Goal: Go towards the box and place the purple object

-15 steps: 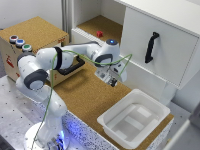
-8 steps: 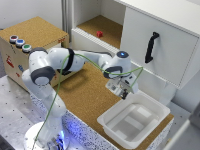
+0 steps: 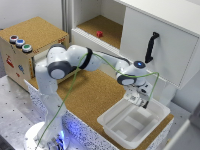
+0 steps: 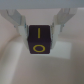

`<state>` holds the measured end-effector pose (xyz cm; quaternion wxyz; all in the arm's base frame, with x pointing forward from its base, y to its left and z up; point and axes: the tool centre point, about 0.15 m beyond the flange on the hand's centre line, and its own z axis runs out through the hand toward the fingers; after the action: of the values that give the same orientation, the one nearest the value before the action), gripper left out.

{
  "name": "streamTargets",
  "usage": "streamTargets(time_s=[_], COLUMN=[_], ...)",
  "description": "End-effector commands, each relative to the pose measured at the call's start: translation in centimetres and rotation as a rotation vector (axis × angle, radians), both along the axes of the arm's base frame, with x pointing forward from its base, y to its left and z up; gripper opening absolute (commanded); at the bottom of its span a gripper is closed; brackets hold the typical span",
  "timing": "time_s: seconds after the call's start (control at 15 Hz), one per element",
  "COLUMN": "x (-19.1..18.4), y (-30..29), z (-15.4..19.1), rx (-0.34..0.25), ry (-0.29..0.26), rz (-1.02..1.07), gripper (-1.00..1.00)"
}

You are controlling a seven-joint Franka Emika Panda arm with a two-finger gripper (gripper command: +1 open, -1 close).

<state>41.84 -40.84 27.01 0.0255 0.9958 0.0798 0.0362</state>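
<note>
The purple object (image 4: 41, 39) is a dark purple cube with yellow markings, seen in the wrist view clamped between my two fingers (image 4: 19, 22). My gripper (image 3: 138, 98) is shut on it and hangs over the inside of the box (image 3: 157, 111), a shallow white tub with a rolled rim at the cork table's corner on the exterior view's right. In the exterior view the cube itself is too small to make out. Below the cube the wrist view shows the tub's white wall and floor.
A big white cabinet with a black handle (image 3: 150, 46) stands right behind the gripper. A wooden box with coloured round buttons (image 3: 20, 43) sits at the exterior view's left. A small red item (image 3: 99, 34) lies in the open shelf.
The arm has swung toward the exterior view's right and lowered, carrying the cube from above the cork surface to above the tub's inside.
</note>
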Motion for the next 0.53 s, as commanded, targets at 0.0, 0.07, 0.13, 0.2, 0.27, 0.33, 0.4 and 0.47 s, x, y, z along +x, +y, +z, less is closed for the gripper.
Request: streamTargets(time_s=[0.0, 0.07, 0.13, 0.2, 0.27, 0.33, 0.4, 0.47], x=[0.4, 0.2, 0.0, -0.2, -0.3, -0.5, -0.7, -1.0], y=[-3.1, -3.1, -3.1, -3.0, -3.0, -2.9, -2.8, -2.4], z=[-3.5, -4.1, -4.3, -4.3, -4.1, -3.8, -3.4, -3.0], rx=[0.138, 0.146, 0.161, 0.168, 0.162, 0.14, 0.124, 0.107], ry=[0.045, 0.048, 0.048, 0.048, 0.05, 0.046, 0.045, 0.049], rz=[0.096, 0.092, 0.089, 0.089, 0.085, 0.084, 0.081, 0.092], gripper=[-1.0, -1.0, -1.0, -1.0, -1.0, 1.0, 1.0, 1.0])
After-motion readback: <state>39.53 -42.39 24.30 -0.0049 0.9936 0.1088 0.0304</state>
